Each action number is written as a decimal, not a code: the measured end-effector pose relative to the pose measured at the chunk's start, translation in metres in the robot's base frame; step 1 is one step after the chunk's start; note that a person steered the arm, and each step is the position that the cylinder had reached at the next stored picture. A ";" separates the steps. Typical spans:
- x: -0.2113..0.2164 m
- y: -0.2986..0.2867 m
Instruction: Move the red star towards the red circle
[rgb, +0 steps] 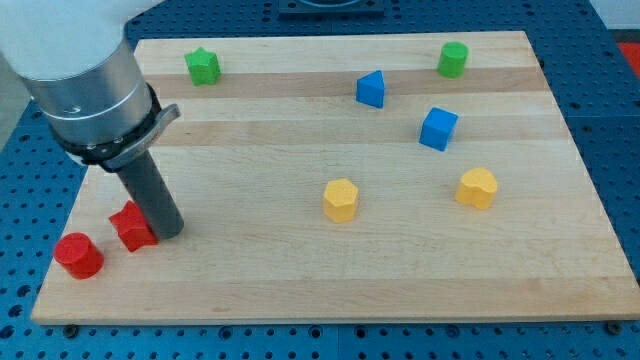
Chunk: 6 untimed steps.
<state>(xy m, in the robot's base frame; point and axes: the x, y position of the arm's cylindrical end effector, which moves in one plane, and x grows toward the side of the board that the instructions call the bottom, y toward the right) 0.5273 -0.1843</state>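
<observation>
Tip (170, 232) touching red star (131, 225), near red circle (79, 255); no claw shown; we judge star light, rigid, pushable on its right flank

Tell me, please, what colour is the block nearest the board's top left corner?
Green: the green star, seen plainly in the camera view, the only view, far from my tip.
</observation>
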 end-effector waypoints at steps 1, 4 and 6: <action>-0.029 0.013; -0.003 -0.033; 0.022 0.057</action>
